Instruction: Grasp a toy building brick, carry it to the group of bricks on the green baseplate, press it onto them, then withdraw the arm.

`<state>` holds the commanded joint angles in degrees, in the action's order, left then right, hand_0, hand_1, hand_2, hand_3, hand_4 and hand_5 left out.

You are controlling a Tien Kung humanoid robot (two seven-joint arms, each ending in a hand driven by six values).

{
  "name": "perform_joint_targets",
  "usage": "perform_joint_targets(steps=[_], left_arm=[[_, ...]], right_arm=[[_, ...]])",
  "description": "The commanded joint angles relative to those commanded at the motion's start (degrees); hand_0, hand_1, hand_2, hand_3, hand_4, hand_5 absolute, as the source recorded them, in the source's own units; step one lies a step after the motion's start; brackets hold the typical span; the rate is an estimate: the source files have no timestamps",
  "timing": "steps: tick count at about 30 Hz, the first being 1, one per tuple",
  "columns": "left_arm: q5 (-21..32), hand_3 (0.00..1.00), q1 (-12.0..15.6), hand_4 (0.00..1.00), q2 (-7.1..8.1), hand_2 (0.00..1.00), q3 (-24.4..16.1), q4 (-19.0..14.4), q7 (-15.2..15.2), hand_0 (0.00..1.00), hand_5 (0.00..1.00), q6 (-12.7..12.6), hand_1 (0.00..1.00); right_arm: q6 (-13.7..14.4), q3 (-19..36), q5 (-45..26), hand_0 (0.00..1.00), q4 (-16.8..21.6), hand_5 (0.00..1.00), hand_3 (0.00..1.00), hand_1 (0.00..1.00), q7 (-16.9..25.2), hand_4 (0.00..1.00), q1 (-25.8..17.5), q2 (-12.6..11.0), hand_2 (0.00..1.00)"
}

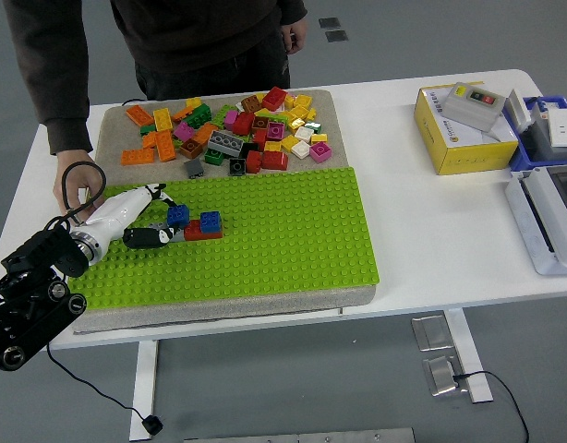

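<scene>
My left hand [163,224] reaches in from the lower left over the green baseplate [265,240]. Its fingers are curled around a small blue brick [178,215], which is held just above the grey brick at the left end of the row. That row also holds a red brick [199,232] with another blue brick [211,221] on it. My thumb covers most of the grey brick. The loose pile of bricks [237,134] lies on the grey mat behind the baseplate. My right arm is out of view.
A person stands at the far side, one hand [73,185] resting on the table just behind my left wrist. A yellow box [459,134] with a grey switch unit sits at the right, and blue and white trays [547,203] at the right edge.
</scene>
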<state>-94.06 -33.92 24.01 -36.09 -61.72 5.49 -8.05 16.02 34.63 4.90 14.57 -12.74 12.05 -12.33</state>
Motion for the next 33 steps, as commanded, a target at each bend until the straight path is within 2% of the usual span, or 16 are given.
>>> perform_joint_targets(steps=[7,33], left_arm=[[0.46,0.602,-0.55,0.537,-1.10,0.998,1.11,0.12,1.02,0.998,0.281,0.71,0.998],[1.12,0.603,-1.86,0.543,-2.29,0.998,3.19,1.32,1.37,0.998,0.290,0.64,0.998]], right_arm=[[-0.06,-0.22,-0.39,0.658,-0.04,0.998,0.683,0.613,0.20,0.485,0.17,-0.10,0.690],[-0.05,-0.44,-0.67,0.658,-0.08,0.998,0.682,0.612,0.32,0.494,0.32,0.10,0.690]])
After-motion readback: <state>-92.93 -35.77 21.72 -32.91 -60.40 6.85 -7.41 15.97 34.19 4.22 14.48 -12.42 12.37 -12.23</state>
